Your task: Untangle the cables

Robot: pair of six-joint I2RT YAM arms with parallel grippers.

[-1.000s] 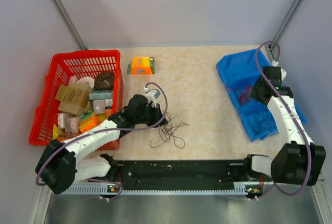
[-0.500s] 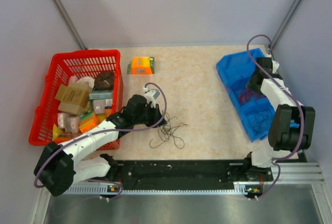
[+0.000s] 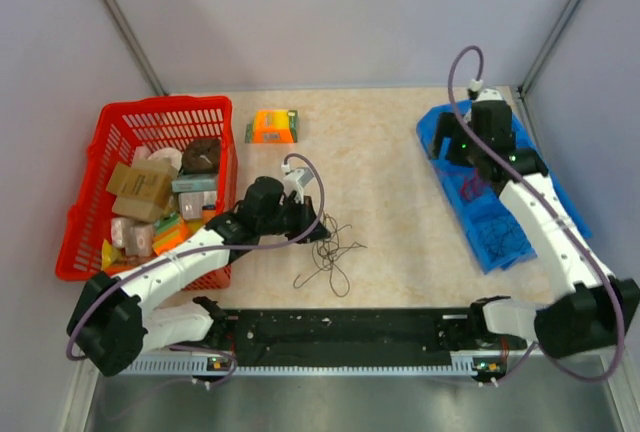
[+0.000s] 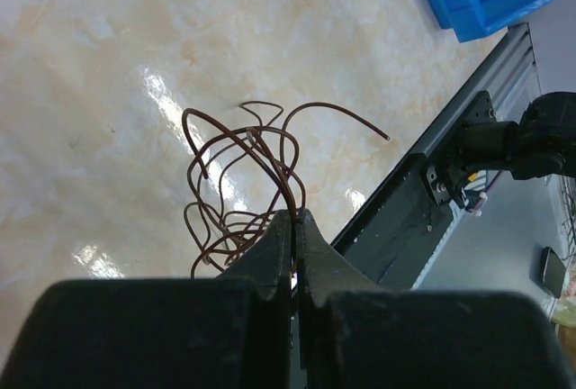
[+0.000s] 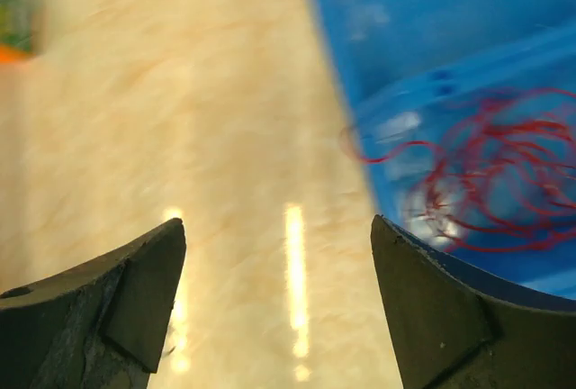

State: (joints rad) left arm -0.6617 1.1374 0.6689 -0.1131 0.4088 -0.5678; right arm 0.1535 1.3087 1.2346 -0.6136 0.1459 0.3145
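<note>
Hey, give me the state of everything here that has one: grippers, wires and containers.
Left gripper: shut, pinching the brown cables.
Right gripper: open, empty, over the blue bin edge.
Brown cables: tangled, hanging from the left gripper.
Red wires: loose coil inside the blue bin.
Red basket: full of boxes.

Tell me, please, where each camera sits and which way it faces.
Top external: above, behind; looks down on table, left arm, right arm.
Left wrist: looks down past shut left claw pinching brown cables.
Right wrist: looks down between open right claw at blue bin, red wires.
Shared: both wrist views show the blue bin.
</note>
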